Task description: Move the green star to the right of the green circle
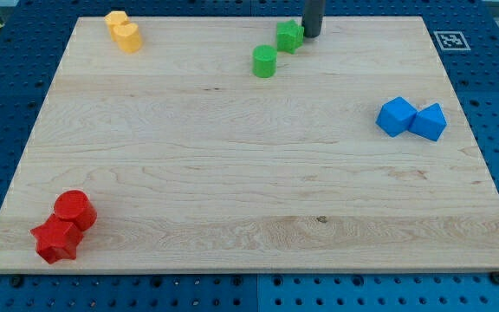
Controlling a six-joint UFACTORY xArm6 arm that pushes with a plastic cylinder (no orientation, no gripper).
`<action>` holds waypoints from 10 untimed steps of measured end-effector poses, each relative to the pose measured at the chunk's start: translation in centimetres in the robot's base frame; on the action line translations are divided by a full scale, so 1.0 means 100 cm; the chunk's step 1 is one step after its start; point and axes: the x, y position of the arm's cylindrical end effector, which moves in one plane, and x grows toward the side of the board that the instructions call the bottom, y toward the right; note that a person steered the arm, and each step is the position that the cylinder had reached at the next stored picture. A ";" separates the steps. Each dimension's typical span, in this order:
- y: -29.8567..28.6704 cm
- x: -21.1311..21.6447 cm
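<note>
The green star [289, 35] sits near the view's top, just right of centre. The green circle [264, 61] lies a little below and to the left of it, a small gap between them. My tip [312, 34] is at the star's right side, touching or nearly touching it. The rod goes up out of the view's top edge.
A yellow pair of blocks [124, 31] sits at the top left. Two blue blocks [396, 116] [429, 122] touch each other at the right. A red circle [74, 209] and a red star [56, 239] touch at the bottom left. The wooden board [249, 199] lies on a blue pegboard.
</note>
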 end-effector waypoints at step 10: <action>-0.009 0.061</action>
